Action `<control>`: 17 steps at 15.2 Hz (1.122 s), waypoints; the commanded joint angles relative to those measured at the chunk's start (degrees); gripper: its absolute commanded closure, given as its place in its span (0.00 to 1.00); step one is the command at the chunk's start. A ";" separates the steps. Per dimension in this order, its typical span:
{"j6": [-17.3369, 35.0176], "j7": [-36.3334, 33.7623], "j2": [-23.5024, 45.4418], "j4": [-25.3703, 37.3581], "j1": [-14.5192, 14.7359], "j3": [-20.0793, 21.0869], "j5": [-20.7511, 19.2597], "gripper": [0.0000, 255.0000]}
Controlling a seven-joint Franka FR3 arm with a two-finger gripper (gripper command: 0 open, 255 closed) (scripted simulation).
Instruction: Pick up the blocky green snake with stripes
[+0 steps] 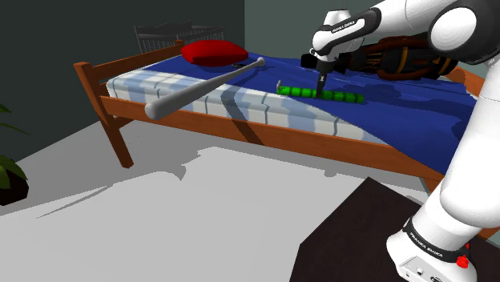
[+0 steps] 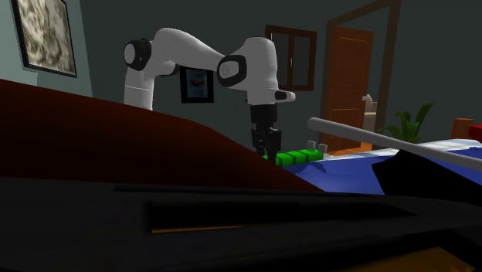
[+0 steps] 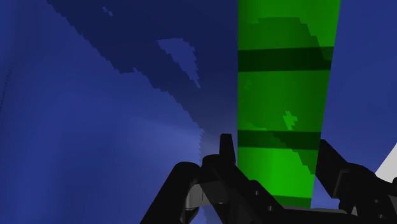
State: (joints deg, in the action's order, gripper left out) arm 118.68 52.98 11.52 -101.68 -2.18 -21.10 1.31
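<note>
Lettering: "FRANKA EMIKA" reads on my wrist housing and again on the base link above my stand. No other writing is legible.

Arm pose: in the shoulder view my arm rises from the stand and reaches toward 11 o'clock over the bed, hand pointing straight down. The second exterior view confirms a vertical hand, with my gripper low over the mattress.

Gripper: my gripper is spread. In the wrist view the fingers stand on either side of the snake's body, close to its sides; I cannot confirm contact.

Task item: the blocky green snake, crossed by darker stripes, lies flat on the blue blanket. It sits at 4 o'clock from the red pillow and 3 o'clock from the grey baseball bat. My gripper meets it near mid-length. A dark bag lies at 1 o'clock from the snake.
</note>
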 commanded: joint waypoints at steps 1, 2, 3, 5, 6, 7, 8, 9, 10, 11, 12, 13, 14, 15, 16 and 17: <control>0.00 -0.02 0.02 -0.01 -0.01 -0.01 0.01 1.00; 0.00 -0.02 0.01 -0.01 -0.01 -0.01 0.00 1.00; 0.07 -0.06 -0.08 -0.17 0.02 -0.01 -0.04 1.00; -1.37 -0.11 -0.44 0.94 0.04 -0.04 -0.18 1.00; -2.10 -0.12 -0.58 1.54 0.05 -0.06 -0.24 1.00; -2.83 -0.13 -0.72 2.13 0.06 -0.08 -0.30 1.00; -3.56 -0.14 -0.85 2.74 0.06 -0.09 -0.35 1.00; -4.30 -0.15 -0.96 3.37 0.06 -0.11 -0.39 1.00; -5.04 -0.15 -1.07 4.01 0.06 -0.12 -0.43 1.00; -5.78 -0.15 -1.16 4.67 0.06 -0.14 -0.47 1.00; -6.53 -0.14 -1.23 5.35 0.05 -0.15 -0.50 1.00; -7.28 -0.13 -1.30 6.04 0.04 -0.16 -0.52 1.00; -8.03 -0.12 -1.35 6.74 0.03 -0.18 -0.54 1.00; -8.79 -0.11 -1.39 7.47 0.02 -0.19 -0.55 1.00; -9.55 -0.09 -1.41 8.21 0.00 -0.20 -0.56 1.00; -10.32 -0.07 -1.42 8.97 -0.02 -0.21 -0.56 1.00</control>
State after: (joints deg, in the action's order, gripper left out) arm 109.07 52.91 10.29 -93.27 -2.20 -21.29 0.81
